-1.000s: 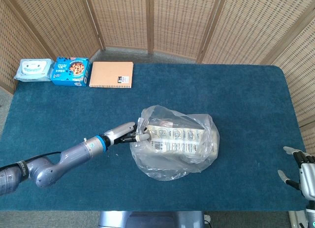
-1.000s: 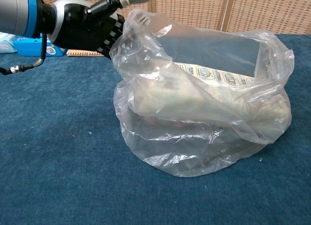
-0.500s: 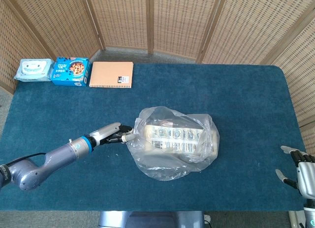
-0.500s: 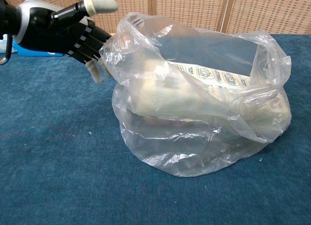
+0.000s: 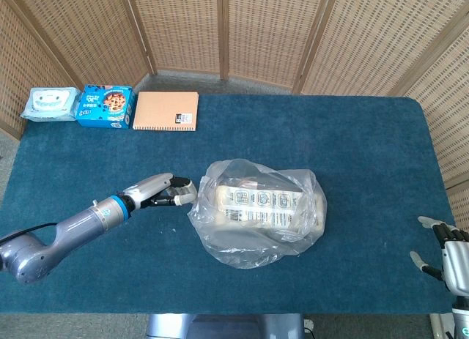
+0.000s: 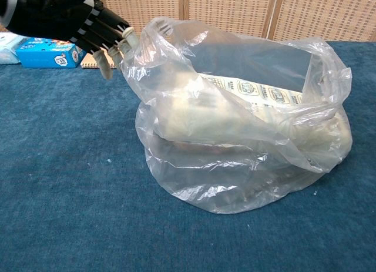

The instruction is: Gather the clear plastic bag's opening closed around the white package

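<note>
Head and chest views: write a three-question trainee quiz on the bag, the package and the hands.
1. True or false: the white package sits inside the clear plastic bag.
2. Which hand is next to the bag's opening? A) left hand B) right hand C) both
3. Fill in: the orange notebook lies at the table's far edge beside a ____ box.

Key: 1 true; 2 A, its fingertips reach the bag's rim in the chest view, though whether they pinch it cannot be told, while the right hand rests open near the table's right corner; 3 blue.
</note>
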Controlling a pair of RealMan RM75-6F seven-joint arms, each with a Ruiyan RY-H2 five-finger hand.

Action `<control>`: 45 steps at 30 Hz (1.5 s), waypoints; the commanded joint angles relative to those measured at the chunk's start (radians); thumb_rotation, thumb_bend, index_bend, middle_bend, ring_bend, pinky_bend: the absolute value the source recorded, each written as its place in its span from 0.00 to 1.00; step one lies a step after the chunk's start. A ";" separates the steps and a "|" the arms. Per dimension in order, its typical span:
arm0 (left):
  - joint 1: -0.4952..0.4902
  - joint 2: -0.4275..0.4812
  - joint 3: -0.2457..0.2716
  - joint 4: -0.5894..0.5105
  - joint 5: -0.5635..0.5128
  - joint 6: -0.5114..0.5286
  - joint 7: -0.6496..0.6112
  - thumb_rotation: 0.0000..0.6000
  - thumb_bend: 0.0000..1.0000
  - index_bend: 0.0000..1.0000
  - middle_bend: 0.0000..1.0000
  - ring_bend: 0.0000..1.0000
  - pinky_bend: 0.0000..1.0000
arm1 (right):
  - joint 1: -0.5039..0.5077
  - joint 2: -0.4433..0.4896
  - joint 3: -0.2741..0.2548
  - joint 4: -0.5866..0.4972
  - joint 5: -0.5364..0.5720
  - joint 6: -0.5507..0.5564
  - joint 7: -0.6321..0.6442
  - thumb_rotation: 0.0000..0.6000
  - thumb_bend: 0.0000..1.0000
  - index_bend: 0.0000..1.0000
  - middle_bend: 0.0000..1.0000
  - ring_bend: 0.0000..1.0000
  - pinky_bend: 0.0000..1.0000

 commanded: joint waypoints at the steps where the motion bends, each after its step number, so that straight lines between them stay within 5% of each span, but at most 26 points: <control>1: -0.037 -0.019 -0.002 0.022 -0.017 -0.029 0.004 0.00 0.09 0.34 0.37 0.32 0.36 | -0.001 0.000 0.000 0.001 -0.001 0.002 0.002 1.00 0.24 0.25 0.35 0.35 0.36; 20: -0.286 -0.117 0.001 0.162 -0.213 -0.172 -0.016 0.00 0.08 0.33 0.37 0.32 0.37 | -0.026 0.002 -0.004 0.022 -0.001 0.031 0.037 1.00 0.24 0.25 0.34 0.35 0.36; 36: -0.266 -0.052 -0.067 0.153 -0.284 -0.191 -0.051 0.00 0.09 0.33 0.37 0.32 0.37 | -0.029 -0.002 -0.001 0.025 0.003 0.028 0.043 1.00 0.24 0.24 0.34 0.35 0.36; 45: -0.238 -0.026 -0.053 0.159 -0.284 -0.267 -0.033 0.00 0.09 0.33 0.37 0.32 0.38 | -0.029 -0.006 0.000 0.029 0.003 0.025 0.047 1.00 0.24 0.24 0.34 0.35 0.36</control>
